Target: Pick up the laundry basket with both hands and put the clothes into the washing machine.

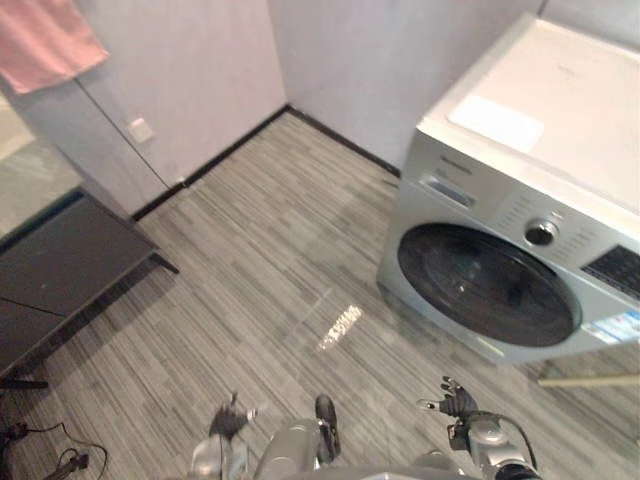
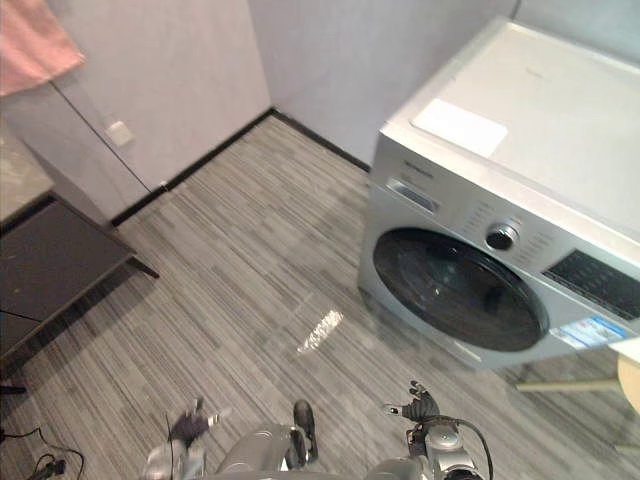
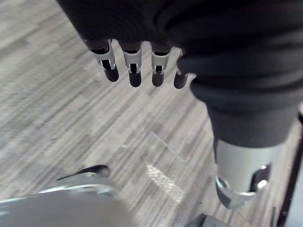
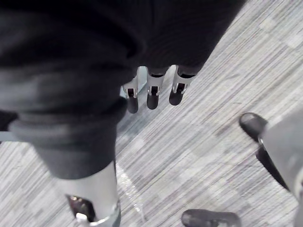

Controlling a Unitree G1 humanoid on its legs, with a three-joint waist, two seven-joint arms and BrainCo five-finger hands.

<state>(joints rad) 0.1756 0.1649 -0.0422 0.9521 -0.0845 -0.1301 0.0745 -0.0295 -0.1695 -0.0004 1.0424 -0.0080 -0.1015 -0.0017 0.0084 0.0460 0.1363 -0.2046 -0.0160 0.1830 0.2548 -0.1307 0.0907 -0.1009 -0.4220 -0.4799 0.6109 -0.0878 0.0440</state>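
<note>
While both arms hang low, left hand [image 1: 228, 422] relaxed, holding nothing | right hand [image 1: 458, 402] likewise slack | washing machine [image 1: 520, 200] ahead of right hand, door closed

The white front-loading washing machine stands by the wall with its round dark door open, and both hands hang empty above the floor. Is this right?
One detail is wrong: the round dark door of the white front-loading washing machine is closed, as the left eye view shows. The rest holds: the left hand and right hand hang empty above the grey striped floor.

Silver-white washing machine [image 1: 520, 200] w/ dark round door [image 1: 487, 283], grey striped plank floor [image 1: 270, 260], pink cloth [image 1: 45, 40].
</note>
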